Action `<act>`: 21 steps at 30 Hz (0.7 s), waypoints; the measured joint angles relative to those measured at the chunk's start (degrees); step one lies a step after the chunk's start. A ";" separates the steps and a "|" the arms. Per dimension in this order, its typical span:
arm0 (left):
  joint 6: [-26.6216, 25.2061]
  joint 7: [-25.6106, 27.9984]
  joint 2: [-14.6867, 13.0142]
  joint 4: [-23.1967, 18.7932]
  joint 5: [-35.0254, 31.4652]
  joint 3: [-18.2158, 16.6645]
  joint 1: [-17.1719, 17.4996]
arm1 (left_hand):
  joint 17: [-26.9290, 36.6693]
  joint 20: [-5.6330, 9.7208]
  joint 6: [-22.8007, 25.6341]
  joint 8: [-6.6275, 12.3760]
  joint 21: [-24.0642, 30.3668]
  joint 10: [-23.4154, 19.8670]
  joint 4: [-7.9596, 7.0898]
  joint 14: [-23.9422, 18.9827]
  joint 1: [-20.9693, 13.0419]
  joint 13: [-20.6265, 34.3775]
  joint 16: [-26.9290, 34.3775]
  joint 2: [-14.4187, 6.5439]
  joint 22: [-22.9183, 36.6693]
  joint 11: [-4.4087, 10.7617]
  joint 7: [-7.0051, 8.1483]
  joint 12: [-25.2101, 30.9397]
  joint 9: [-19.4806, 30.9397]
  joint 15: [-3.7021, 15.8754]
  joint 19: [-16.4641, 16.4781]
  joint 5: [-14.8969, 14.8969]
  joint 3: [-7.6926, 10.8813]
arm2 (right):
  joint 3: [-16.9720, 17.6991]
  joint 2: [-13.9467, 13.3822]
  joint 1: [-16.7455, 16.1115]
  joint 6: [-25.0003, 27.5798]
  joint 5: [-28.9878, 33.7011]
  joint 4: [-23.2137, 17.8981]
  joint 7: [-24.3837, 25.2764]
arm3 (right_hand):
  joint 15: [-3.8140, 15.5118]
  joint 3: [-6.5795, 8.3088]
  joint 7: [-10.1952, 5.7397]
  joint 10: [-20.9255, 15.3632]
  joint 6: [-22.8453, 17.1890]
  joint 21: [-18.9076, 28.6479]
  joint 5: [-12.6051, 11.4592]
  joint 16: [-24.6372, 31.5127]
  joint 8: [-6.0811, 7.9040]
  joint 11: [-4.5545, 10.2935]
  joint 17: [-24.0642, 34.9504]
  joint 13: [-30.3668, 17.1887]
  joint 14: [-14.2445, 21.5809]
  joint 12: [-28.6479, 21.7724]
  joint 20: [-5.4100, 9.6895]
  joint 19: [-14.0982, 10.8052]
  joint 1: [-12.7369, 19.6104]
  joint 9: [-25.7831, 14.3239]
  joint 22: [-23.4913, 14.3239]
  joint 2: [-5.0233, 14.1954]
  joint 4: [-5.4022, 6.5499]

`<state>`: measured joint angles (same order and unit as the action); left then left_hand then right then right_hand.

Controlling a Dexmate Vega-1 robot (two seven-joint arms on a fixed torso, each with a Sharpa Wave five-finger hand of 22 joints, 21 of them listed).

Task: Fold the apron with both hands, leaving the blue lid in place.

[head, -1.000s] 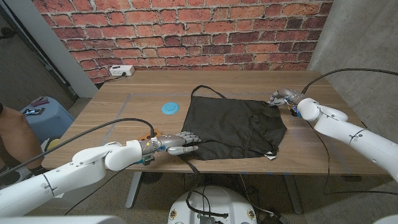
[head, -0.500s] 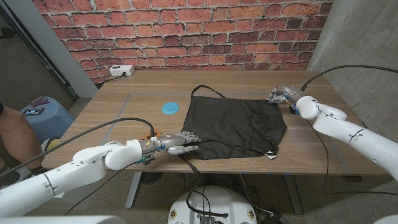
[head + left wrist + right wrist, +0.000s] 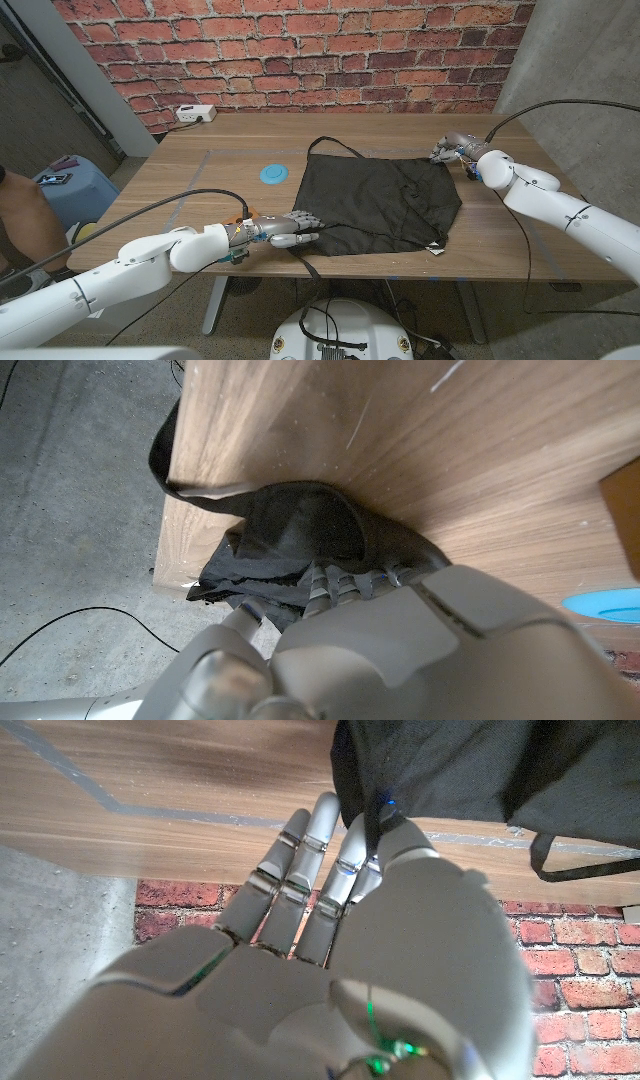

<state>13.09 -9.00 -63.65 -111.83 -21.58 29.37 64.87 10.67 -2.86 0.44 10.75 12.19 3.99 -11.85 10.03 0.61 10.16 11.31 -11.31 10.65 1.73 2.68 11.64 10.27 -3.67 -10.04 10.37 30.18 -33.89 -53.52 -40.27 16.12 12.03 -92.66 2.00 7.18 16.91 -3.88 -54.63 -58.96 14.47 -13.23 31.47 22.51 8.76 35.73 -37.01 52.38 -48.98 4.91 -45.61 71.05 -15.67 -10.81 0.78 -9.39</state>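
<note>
The black apron (image 3: 380, 205) lies spread on the wooden table (image 3: 520, 240), creased toward its right side. The round blue lid (image 3: 273, 173) sits just off its far left corner, apart from the cloth. My left hand (image 3: 290, 230) rests open on the apron's near left corner at the table's front edge; the left wrist view shows its fingers (image 3: 345, 575) buried in bunched black cloth (image 3: 300, 525), with the lid (image 3: 605, 603) at the side. My right hand (image 3: 452, 152) is at the apron's far right corner. Its fingers (image 3: 300, 880) are bent toward the thumb, and the thumb pinches the cloth edge (image 3: 380, 805).
A black strap (image 3: 308, 268) hangs over the front edge beside my left hand, and another strap (image 3: 335, 145) loops at the far side. A white power strip (image 3: 195, 113) lies at the far left corner. A blue stool (image 3: 70, 185) and a person's leg (image 3: 20, 215) are left of the table.
My right hand has risen a little with the apron's corner. My left hand and the lid have not moved.
</note>
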 measured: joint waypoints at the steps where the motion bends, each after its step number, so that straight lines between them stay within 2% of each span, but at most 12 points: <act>1: 0.05 0.01 0.00 0.00 0.04 0.00 0.00 | 0.00 0.00 0.18 0.00 0.00 0.00 0.00 0.00 0.00 0.00 0.00 0.00 0.00 0.00 0.18 0.00 0.00 0.00 0.00 0.00 0.00 | 0.05 -0.05 -0.06 0.00 0.00 -0.24 0.00 | 0.00 0.00 0.00 0.00 0.00 0.00 0.00 0.00 0.00 0.00 0.00 -0.03 0.00 0.00 0.00 0.00 0.29 0.00 0.00 -0.18 0.00; 2: 0.07 0.01 0.04 0.22 0.05 0.00 -0.02 | 0.00 0.00 0.19 0.00 0.00 0.00 0.00 0.00 0.00 0.00 0.00 0.00 0.00 0.00 0.19 0.00 0.00 0.00 0.00 0.00 0.00 | 0.08 -0.07 -0.08 1.26 -0.12 -0.37 -0.50 | 0.00 0.00 0.00 0.00 0.00 0.00 0.00 0.00 0.00 0.00 0.12 -0.05 0.00 0.00 0.00 0.00 0.60 0.00 0.00 -0.01 0.00; 21: 1.38 0.19 0.10 1.32 0.59 0.01 -0.45 | 0.01 0.00 0.38 0.00 0.00 -0.11 -0.16 0.00 0.00 0.00 0.00 0.00 0.00 0.12 0.38 0.00 -0.01 0.00 0.00 0.00 0.16 | 1.61 -1.06 -1.62 3.58 -1.42 -5.61 -1.07 | 0.39 -0.48 0.00 -0.09 0.01 0.38 0.00 -1.17 0.00 -0.13 1.24 -0.54 0.79 0.00 0.00 0.00 1.29 0.26 0.01 0.23 0.48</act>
<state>14.48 -8.80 -63.56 -110.51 -21.00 29.38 64.42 10.67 -2.86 0.82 10.75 12.19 3.87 -12.02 10.03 0.61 10.16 11.31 -11.31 10.65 1.85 3.07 11.64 10.26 -3.68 -10.04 10.37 30.35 -32.29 -54.58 -41.90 19.70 10.61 -98.27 0.93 7.57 16.43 -3.88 -54.72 -58.95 14.85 -13.23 30.29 22.51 8.63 36.97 -37.56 53.17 -48.97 4.91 -45.60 72.34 -15.41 -10.80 1.02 -8.92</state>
